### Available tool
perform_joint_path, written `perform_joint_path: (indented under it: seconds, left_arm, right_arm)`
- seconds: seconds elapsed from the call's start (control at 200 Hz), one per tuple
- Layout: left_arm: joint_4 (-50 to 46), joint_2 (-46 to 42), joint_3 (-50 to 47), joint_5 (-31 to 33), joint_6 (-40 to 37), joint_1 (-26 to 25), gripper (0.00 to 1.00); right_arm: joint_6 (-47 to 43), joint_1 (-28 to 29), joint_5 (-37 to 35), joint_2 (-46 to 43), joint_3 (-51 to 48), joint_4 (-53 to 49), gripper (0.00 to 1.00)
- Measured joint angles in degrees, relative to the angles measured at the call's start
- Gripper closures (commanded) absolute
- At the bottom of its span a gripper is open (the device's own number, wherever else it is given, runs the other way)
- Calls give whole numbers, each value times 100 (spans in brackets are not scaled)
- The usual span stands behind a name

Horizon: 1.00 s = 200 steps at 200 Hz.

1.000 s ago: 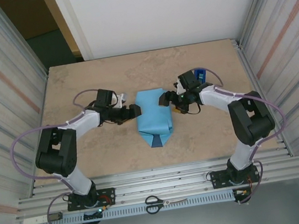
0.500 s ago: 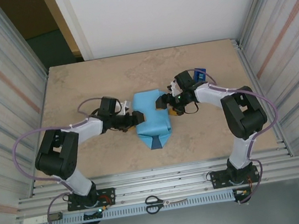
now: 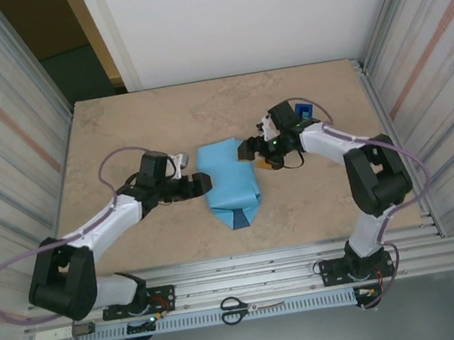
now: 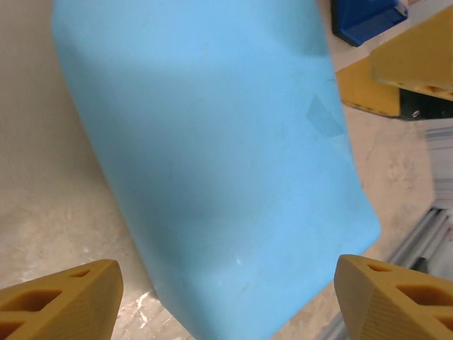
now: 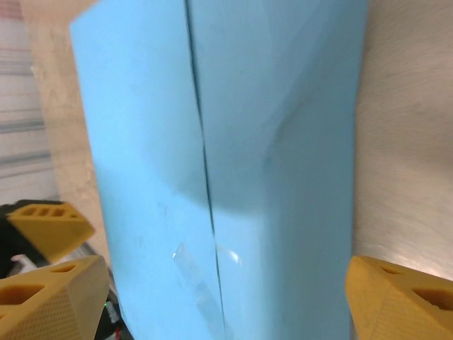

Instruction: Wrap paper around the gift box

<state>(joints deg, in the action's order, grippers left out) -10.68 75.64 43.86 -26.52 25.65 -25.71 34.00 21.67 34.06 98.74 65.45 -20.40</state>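
parcel turned a little, both jaws standing apart

the left gripper [image 3: 202,182] has lifted and drawn back a little, just beside the parcel's left side, its arm now bent with the elbow swung out; jaws apart, holding nothing. the paper [image 3: 229,182], sky-blue face out, sits mid-frame and has swung slightly. the gift box is hidden inside it. the taped seam [image 5: 204,177] is holding. the right gripper [image 3: 251,148] has crept to the upper right corner, jaws apart too. i'd guess the far end gets folded next.
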Motion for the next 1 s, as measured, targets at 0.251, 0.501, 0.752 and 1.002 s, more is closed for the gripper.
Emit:
perform_joint_path:
  seconds: [0.251,0.501,0.752,1.002]
  left_arm:
    - [-623,11,1139,1038,-3274,-1547,21]
    - [-1043,931,1357,1338,-5324,-2028,21]
    - [-1038,1300,1390,1602,-5917,-2026,24]
    - [-914,1419,1388,1884,-6105,-2068,26]
  right_arm:
    - [546,-162,-1043,-2245,-1648,85,20]
    - [1408,131,-1274,-3060,-3053,208,29]
    - [2411,643,-1338,-3220,-3617,885,41]
    - [3528,1458,-1679,-3220,-4033,1569,55]
